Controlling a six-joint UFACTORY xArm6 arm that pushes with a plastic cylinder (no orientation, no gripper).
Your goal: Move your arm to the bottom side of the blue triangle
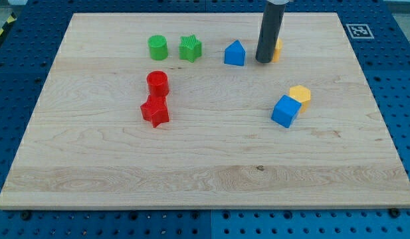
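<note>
The blue triangle (234, 54) lies near the view's top, right of centre. My tip (263, 61) is down on the board just to its right, a small gap apart and level with its lower edge. The dark rod rises from there to the view's top edge. A yellow block (277, 49) sits right behind the rod, mostly hidden by it, so its shape cannot be made out.
A green cylinder (157, 48) and a green star (190, 48) lie left of the blue triangle. A red cylinder (157, 83) and a red star (155, 111) sit lower left. A blue cube (285, 111) touches a yellow hexagon (300, 94) at right.
</note>
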